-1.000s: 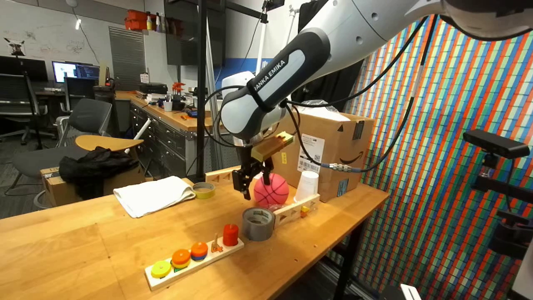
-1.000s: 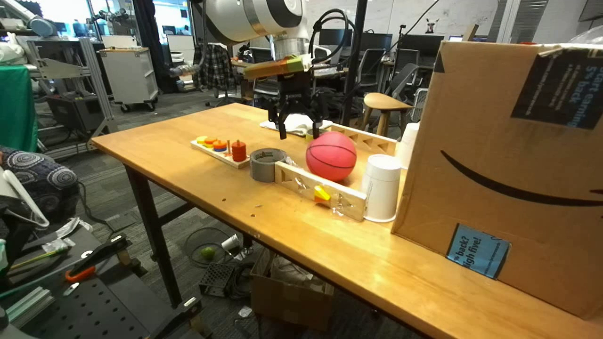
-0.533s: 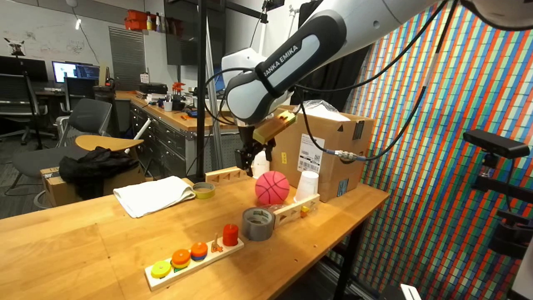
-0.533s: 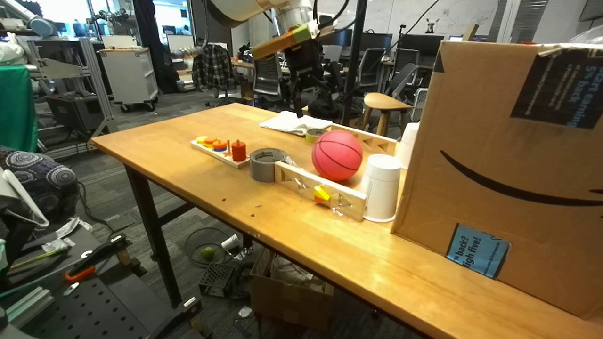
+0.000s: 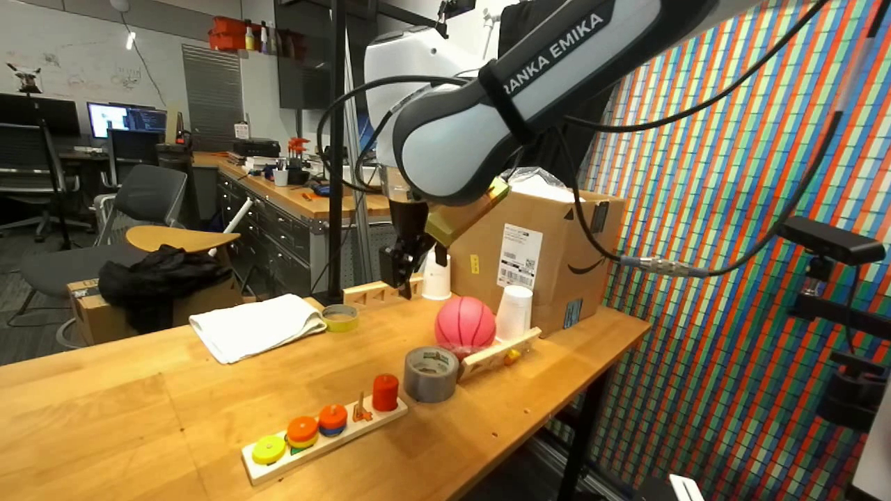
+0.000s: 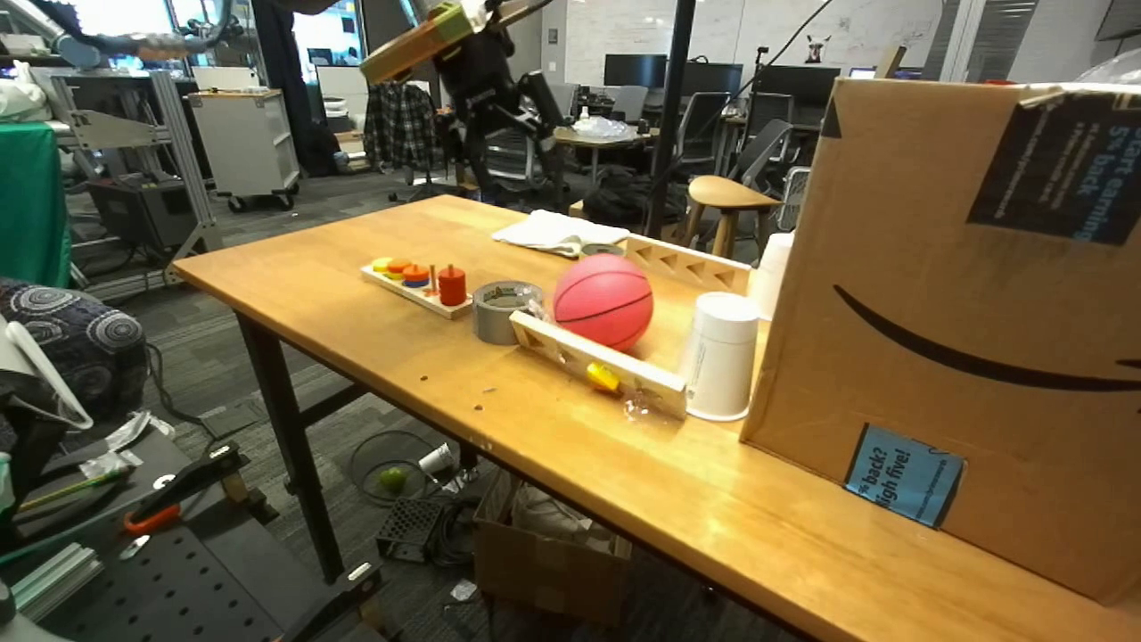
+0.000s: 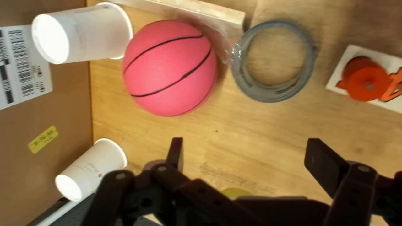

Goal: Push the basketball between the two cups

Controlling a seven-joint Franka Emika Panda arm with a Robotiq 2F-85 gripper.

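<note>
The pincer (image 7: 245, 150) hangs above the counter (image 5: 139, 417) with its two fingers (image 7: 175, 153) spread wide, wood showing between them in the wrist view. It is apart from the basketball (image 7: 169, 67), which rests on the counter with its dark seam lines showing. A nearer white cup (image 6: 720, 357) and a farther white cup (image 5: 437, 280) stand upside down just beside the cardboard box (image 6: 909, 267). The basketball lies short of the gap between them — towards the nearer cup, with a strip of counter visible between ball and cup in an exterior view. A front wooden rail (image 6: 588, 350) runs close along the basketball, from just beside the nearer cup to just beside a roll of grey tape (image 5: 428, 383); whether basketball and rail touch is hard to tell from these angles. A back wooden rail (image 5: 379, 292) stands across the counter, leading to the farther cup, and the basketball sits between the two rails. Near its other end lie a yellow roll of tape (image 5: 341, 325) and a folded white cloth (image 5: 257, 327) — and beyond the grey tape a pegged board (image 5: 327, 442) carries red, orange and yellow pieces (image 5: 303, 428), its red stack (image 5: 385, 393) nearest that roll
</note>
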